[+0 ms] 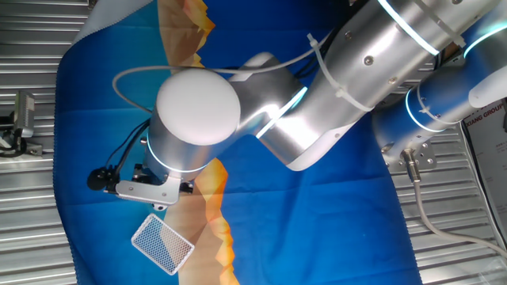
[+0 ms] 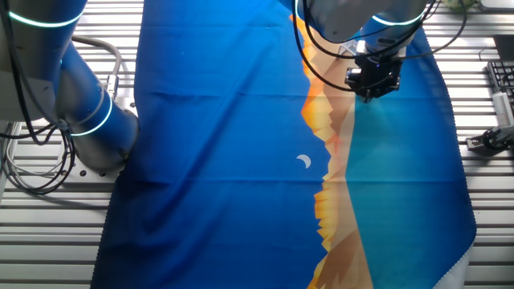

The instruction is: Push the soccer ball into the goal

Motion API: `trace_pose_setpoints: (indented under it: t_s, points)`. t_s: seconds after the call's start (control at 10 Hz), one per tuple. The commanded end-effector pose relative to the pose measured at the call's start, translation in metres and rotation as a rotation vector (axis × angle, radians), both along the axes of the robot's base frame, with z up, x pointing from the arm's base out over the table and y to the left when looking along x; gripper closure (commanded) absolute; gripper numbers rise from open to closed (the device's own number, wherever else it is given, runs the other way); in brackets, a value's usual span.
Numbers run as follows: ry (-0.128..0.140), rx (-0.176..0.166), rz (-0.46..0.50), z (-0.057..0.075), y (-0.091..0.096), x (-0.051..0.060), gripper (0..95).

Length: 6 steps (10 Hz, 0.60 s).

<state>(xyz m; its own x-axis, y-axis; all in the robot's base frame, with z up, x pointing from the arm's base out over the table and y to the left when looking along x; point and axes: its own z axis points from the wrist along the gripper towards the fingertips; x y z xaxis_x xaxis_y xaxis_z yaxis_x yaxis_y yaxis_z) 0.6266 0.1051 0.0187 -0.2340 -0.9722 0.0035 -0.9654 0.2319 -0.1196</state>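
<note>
The goal (image 1: 162,241), a small white-framed box of fine mesh, lies on the blue cloth (image 1: 317,229) near the lower left of one fixed view. Just above it is the arm's big round wrist (image 1: 198,107), which covers the gripper from this side. Only a metal mount and part of the black and white soccer ball stick out beneath the wrist. In the other fixed view the gripper (image 2: 373,83) shows as a dark block low over the cloth at the top, its fingers too dark to separate. The soccer ball is hidden there. The goal is mostly hidden in the other fixed view.
The cloth (image 2: 225,160) carries an orange mountain band (image 2: 333,201) and a white crescent print (image 2: 303,161). Ribbed metal table (image 1: 28,222) surrounds it. The arm's base (image 2: 80,104) and grey cables (image 2: 32,172) stand at the left, a small clamp (image 1: 20,123) at the table's edge.
</note>
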Motion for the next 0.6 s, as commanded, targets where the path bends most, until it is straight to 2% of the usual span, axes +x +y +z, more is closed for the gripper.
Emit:
trace_pose_setpoints:
  t_s: [0.1, 0.4, 0.6]
  points:
    - [-0.004, 0.007, 0.005, -0.001, -0.0007, 0.0004, 95.0]
    - [-0.012, 0.018, 0.01, -0.0026, -0.0023, 0.0002, 95.0]
    - [-0.01, 0.014, 0.01, -0.0005, 0.0007, 0.0032, 95.0]
